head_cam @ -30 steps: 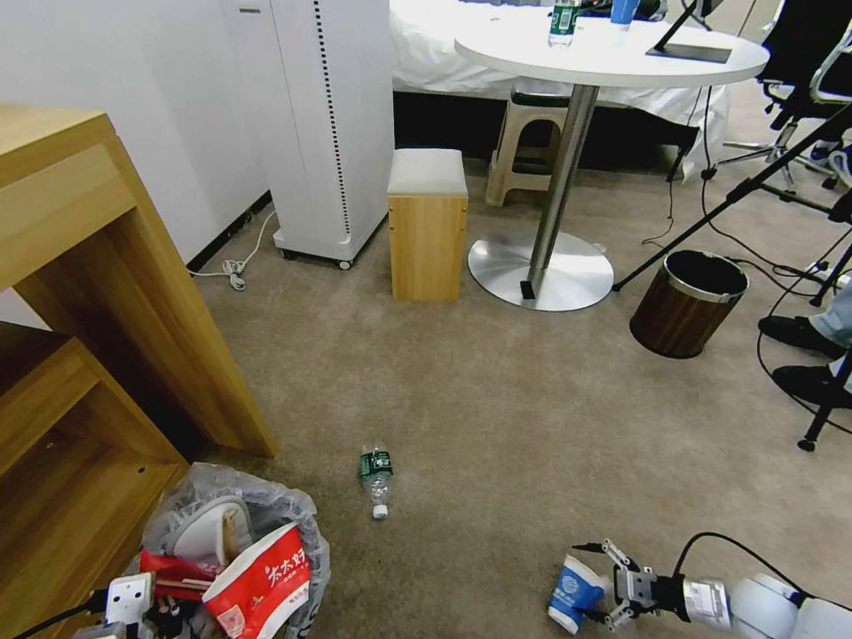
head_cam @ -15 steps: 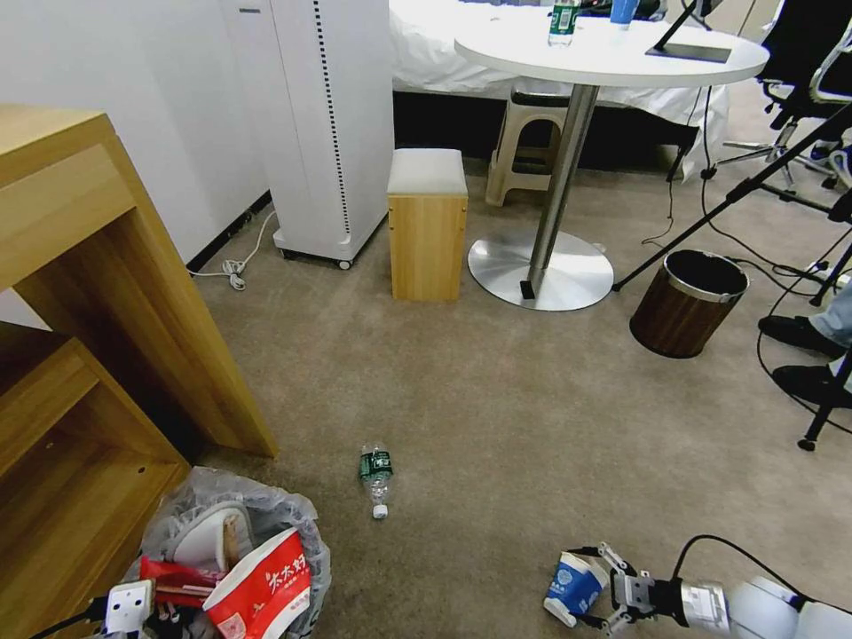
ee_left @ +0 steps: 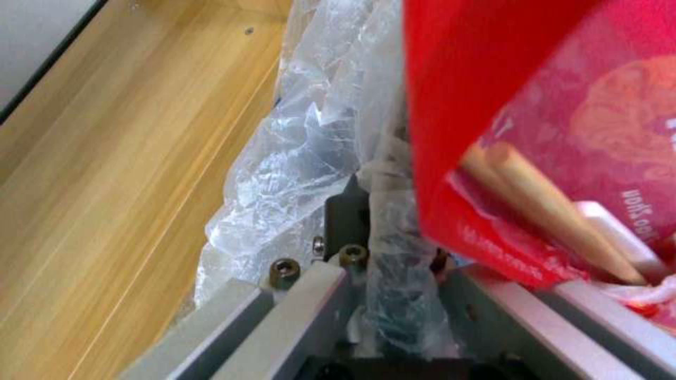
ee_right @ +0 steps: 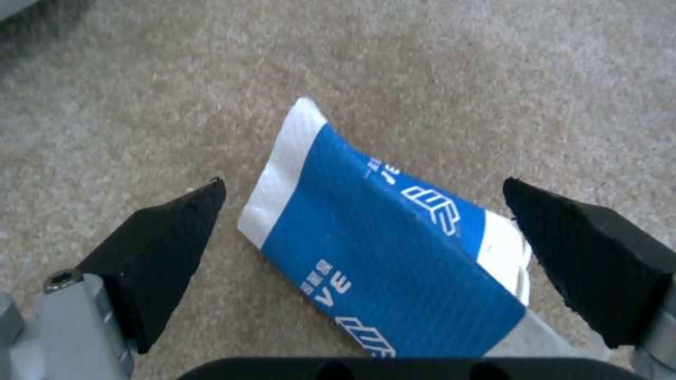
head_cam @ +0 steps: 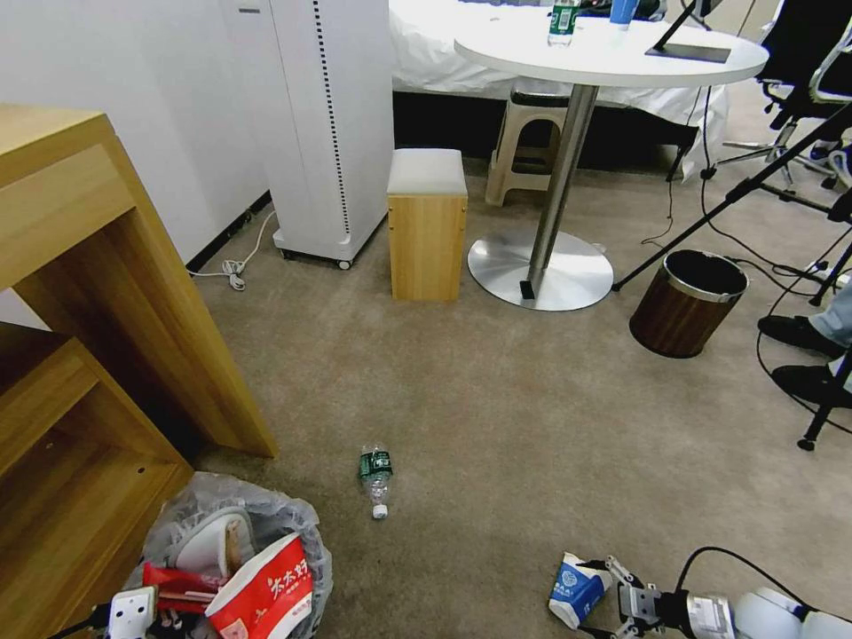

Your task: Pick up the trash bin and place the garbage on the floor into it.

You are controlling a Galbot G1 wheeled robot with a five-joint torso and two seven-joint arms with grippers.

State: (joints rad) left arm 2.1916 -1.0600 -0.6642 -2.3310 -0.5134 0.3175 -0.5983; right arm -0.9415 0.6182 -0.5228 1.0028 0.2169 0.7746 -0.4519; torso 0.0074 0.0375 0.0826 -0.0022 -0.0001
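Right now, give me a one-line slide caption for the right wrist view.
Open right hand straddling the blue-white carton lying on the beige carpet.

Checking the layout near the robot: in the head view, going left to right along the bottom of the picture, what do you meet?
trash bin → green-label bottle → blue-white carton → right gripper, open around the carton.

Blue-white carton [ee_right: 394, 253], green-label bottle [head_cam: 376, 475], beige carpet [head_cam: 497, 417].

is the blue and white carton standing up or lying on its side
Lying on its side. The blue-white carton lies flat on the carpet, flattened, between the open fingers of the right gripper, which touch nothing.
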